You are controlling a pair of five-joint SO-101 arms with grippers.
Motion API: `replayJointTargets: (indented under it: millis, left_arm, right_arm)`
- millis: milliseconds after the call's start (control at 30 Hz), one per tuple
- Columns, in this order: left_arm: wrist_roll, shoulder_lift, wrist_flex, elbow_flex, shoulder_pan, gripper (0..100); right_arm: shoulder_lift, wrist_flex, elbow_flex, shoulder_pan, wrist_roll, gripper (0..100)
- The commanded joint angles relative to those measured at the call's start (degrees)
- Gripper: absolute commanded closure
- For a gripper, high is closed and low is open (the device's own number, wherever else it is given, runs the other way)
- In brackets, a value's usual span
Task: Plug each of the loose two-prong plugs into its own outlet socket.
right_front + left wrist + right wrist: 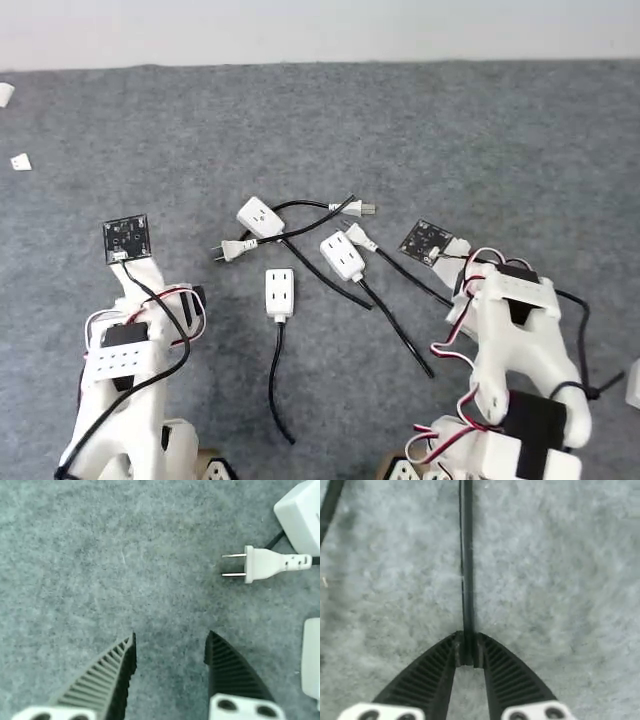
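Observation:
Three white outlet sockets lie mid-table on grey carpet: one at the back (259, 216), one to the right (342, 255), one nearer the front (279, 292). A loose white plug (232, 249) (265, 562) lies with its prongs bare, beyond my open left gripper (170, 640), which holds nothing. A second plug (358, 208) lies at the back. A third plug (361, 238) rests against the right socket. Its black cable (405, 275) (466, 555) runs to my right arm (515, 320), where my right gripper (466, 639) is shut on it.
Black cords (275, 380) trail from the sockets toward the front edge. Two small white scraps (20, 161) lie at the far left. A white wall (320, 30) bounds the back. Bare carpet (480, 150) spreads behind the sockets.

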Motion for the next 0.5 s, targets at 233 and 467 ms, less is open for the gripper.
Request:
replayJointTargets:
  millis: [233,467]
  left_arm:
    - [-0.4,0.0,-1.4,-3.1,-0.4,79]
    - [-0.4,0.0,-1.4,-3.1,-0.4,79]
  right_arm:
    - [-10.0,25.5,-18.5,3.8,-15.3,99.0]
    - [-30.4,42.0,-25.7,7.9,-25.5,99.0]
